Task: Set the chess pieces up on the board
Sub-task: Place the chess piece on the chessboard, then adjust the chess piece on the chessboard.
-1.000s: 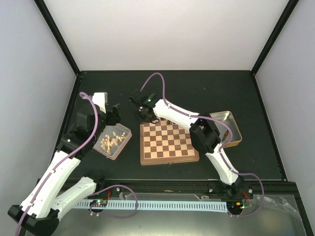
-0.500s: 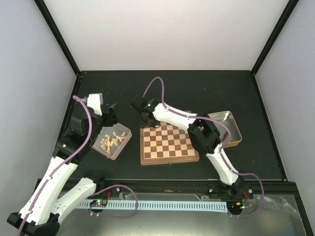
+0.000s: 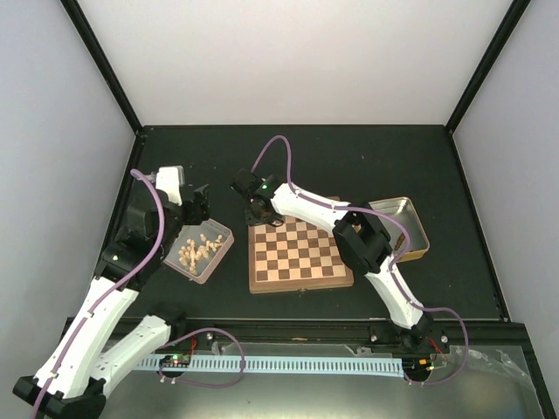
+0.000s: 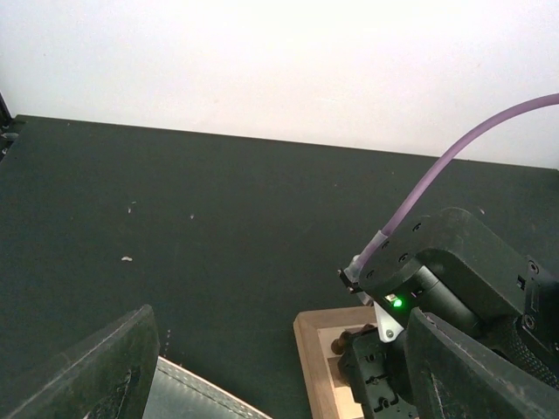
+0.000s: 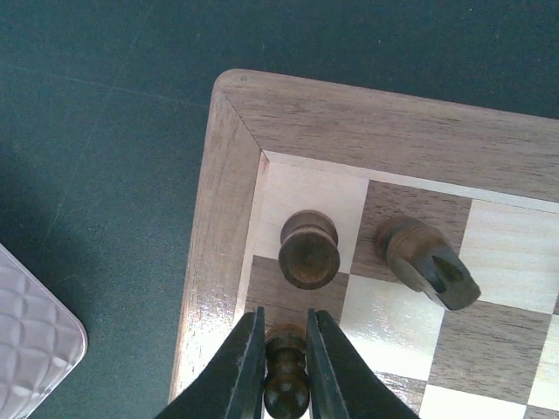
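Note:
The board (image 3: pixel 301 253) lies mid-table, its far-left corner under my right gripper (image 3: pixel 259 212). In the right wrist view the right gripper (image 5: pixel 285 319) is shut on a dark pawn (image 5: pixel 286 381), held upright over the dark square in the second row by the left frame (image 5: pixel 218 218). A dark rook (image 5: pixel 308 249) stands on the corner square and a dark knight (image 5: pixel 426 262) stands on the square beside it. My left gripper (image 3: pixel 199 202) hovers open and empty beyond the tray, its fingers (image 4: pixel 105 367) wide apart. The board corner (image 4: pixel 314 349) shows in that view.
A clear tray (image 3: pixel 201 250) of pale cream pieces sits left of the board, its edge (image 4: pixel 188 393) just under the left gripper. A metal tray (image 3: pixel 410 229) stands to the right of the board, partly behind the right arm.
The left arm has drawn slightly left and back. The right gripper has shifted a little toward the board's far-left corner with the pawn between its fingers.

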`<state>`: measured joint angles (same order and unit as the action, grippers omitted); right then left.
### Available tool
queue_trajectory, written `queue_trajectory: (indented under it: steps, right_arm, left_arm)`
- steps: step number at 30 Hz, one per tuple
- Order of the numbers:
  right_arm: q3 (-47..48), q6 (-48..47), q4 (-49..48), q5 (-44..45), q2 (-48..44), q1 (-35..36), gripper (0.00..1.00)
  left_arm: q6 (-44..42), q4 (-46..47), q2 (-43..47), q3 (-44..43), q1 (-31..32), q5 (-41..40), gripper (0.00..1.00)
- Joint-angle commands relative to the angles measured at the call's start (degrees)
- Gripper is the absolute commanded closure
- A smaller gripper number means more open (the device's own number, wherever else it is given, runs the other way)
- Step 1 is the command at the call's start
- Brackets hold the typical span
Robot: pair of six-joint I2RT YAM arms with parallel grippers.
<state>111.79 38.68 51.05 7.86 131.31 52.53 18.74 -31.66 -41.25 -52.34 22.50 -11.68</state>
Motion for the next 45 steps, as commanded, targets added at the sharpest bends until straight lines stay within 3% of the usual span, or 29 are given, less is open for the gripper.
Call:
queue_trajectory:
  steps: [1, 11, 17, 27, 45]
  right_arm:
    - [0.56, -0.09, -1.02, 1.28, 0.58, 0.46, 0.83]
    - [0.27, -0.62, -1.64, -0.74, -0.90, 0.46, 0.74]
    - [-3.83, -0.22, -4.58, -0.93, -6.48, 0.27, 0.72]
    - [-5.05, 0.79, -2.71, -1.88, -5.51, 0.84, 0.69]
    - [-3.84, 3.99, -1.07, 0.57, -0.90, 1.78, 0.83]
  left_arm:
    - [0.51, 1.16, 0.13, -0.09, -0.45, 0.76, 0.21]
    - [0.61, 1.17, 0.06, -0.05, -0.47, 0.96, 0.21]
    - [0.59, 1.16, 0.12, -0.05, -0.51, 0.99, 0.21]
    - [0.59, 1.17, 0.10, -0.03, -0.53, 1.31, 0.21]
    - [0.51, 1.25, 0.30, 0.13, -0.53, 1.31, 0.21]
